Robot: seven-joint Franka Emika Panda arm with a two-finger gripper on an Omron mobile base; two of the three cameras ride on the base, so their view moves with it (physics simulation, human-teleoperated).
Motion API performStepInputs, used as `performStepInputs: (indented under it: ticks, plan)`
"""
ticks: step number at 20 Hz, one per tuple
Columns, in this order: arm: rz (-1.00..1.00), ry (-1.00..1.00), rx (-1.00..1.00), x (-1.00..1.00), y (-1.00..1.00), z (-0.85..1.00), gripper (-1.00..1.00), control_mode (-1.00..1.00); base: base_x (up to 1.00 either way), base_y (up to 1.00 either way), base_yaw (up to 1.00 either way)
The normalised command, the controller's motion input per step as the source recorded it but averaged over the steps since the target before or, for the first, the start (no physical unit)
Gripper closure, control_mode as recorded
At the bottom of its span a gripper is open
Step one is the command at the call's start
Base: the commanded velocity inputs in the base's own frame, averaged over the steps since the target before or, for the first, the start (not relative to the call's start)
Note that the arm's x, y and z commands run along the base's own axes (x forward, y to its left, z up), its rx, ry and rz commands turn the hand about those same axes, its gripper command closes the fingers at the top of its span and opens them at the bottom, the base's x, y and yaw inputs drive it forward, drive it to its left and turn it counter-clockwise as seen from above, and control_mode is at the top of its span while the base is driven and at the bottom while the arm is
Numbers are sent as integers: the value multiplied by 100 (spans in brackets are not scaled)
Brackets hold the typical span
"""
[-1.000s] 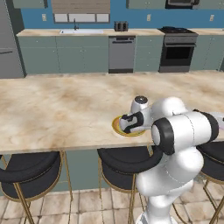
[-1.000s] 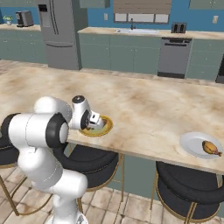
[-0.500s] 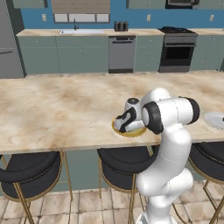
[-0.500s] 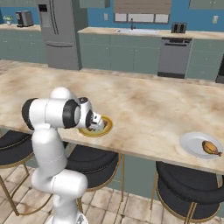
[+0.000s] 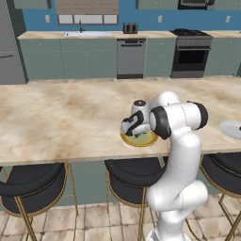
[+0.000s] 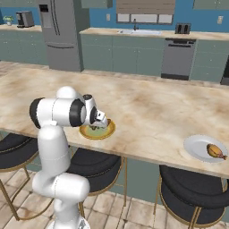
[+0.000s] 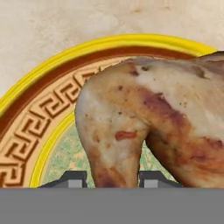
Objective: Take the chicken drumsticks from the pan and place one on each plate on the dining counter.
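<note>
Straddling a drumstick [image 7: 144,122] on the yellow plate [image 7: 39,92].
The gripper [image 7: 111,178] is seen slightly parted, one fingertip [image 7: 72,178] on either side of the meat's narrow end; a firm pinch cannot be told. At 3 o'clock along the dining counter [image 6: 147,107], a second drumstick [image 6: 215,150] lies on the grey-white plate [image 6: 197,145].

Glossy white rounded arm [image 5: 181,155] with black joint bands and a dark tool [image 5: 133,126].
</note>
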Motion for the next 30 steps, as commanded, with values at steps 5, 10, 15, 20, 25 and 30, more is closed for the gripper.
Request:
performStepInputs:
  ticks: [5,10,15,20,25,30]
  plan:
    - [-24,12,0,-1,0,0,-100,-100,0,0,0]
    - [-31,13,0,-73,0,53,-100,-100,0,0,0]
    - [-37,5,-3,-94,0,75,-100,-100,0,0,0]
    - [-22,-27,-8,-100,0,100,-100,-100,0,0,0]
    - [-9,-46,-5,-100,-6,100,-100,-100,0,0,0]
    - [-1,-51,1,-100,-38,100,-100,-100,0,0,0]
